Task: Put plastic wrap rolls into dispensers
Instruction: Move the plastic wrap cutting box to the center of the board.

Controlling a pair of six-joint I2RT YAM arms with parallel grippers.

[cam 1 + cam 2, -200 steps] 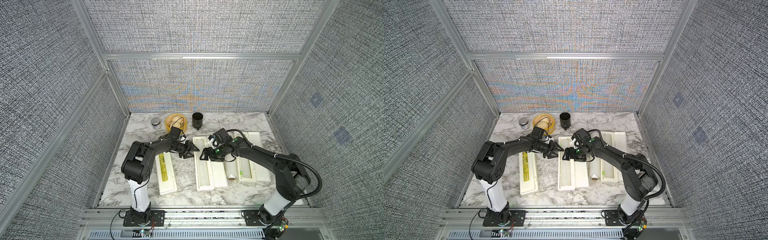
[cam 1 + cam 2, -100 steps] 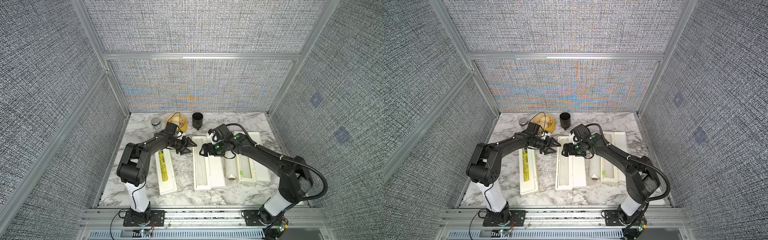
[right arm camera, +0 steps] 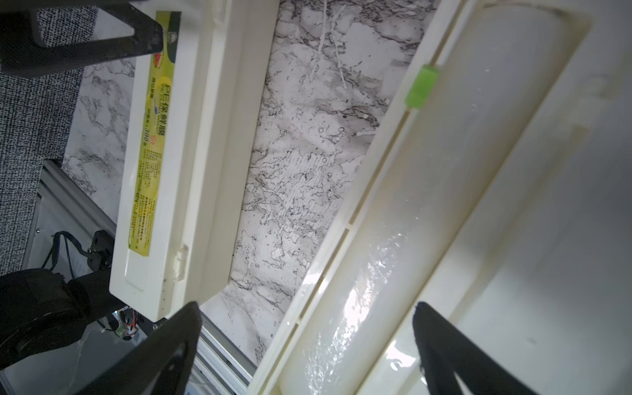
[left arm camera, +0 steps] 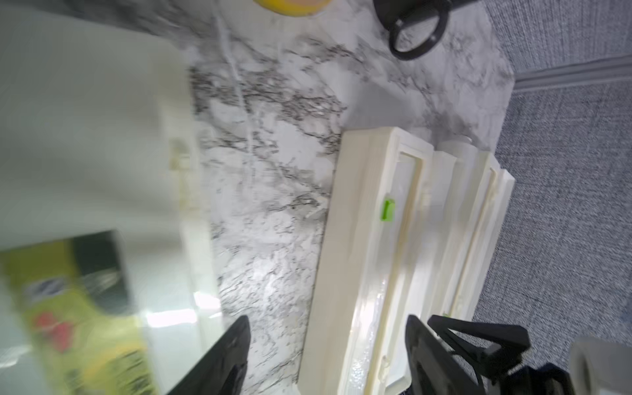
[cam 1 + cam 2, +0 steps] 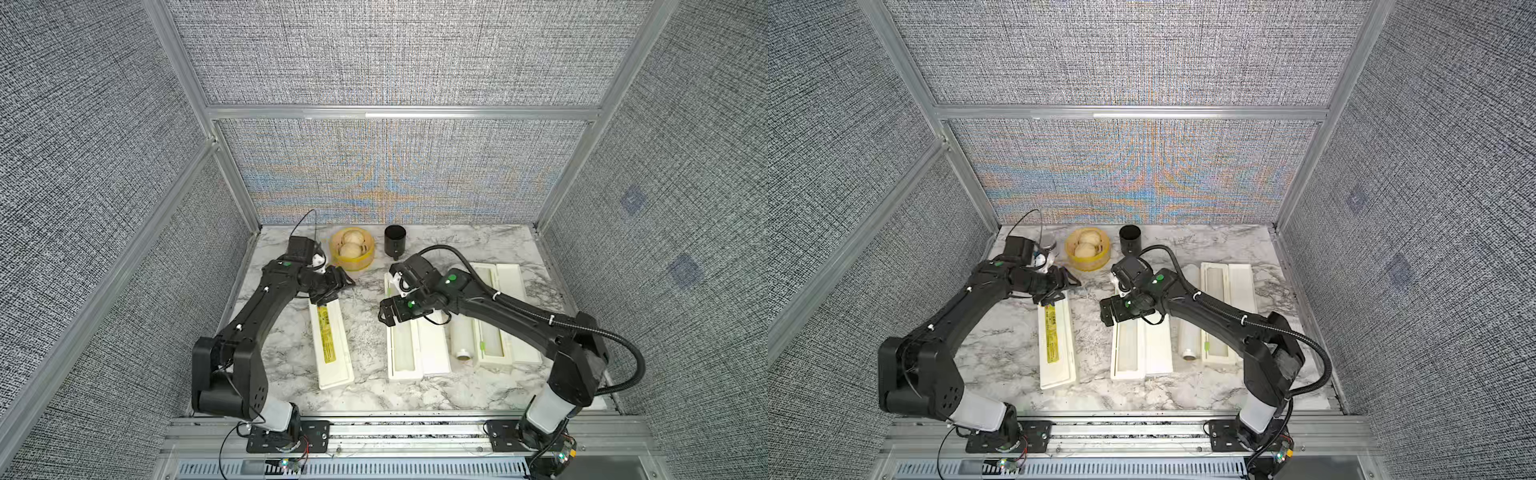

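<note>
plastic wrap roll (image 3: 427, 205) lies glossy in cream dispenser (image 3: 386, 136).

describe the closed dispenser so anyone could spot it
On the marble table, look by the left gripper for a long cream box: the closed dispenser. The other two dispensers lie open; only this lid is shut, showing a yellow-green label.

You get both top views from high at the front edge, looking down over the whole marble surface (image 5: 374, 399). Each wrist camera rides close and low; both catch the middle dispenser (image 4: 355, 239) and the marble strip beside it.
</note>
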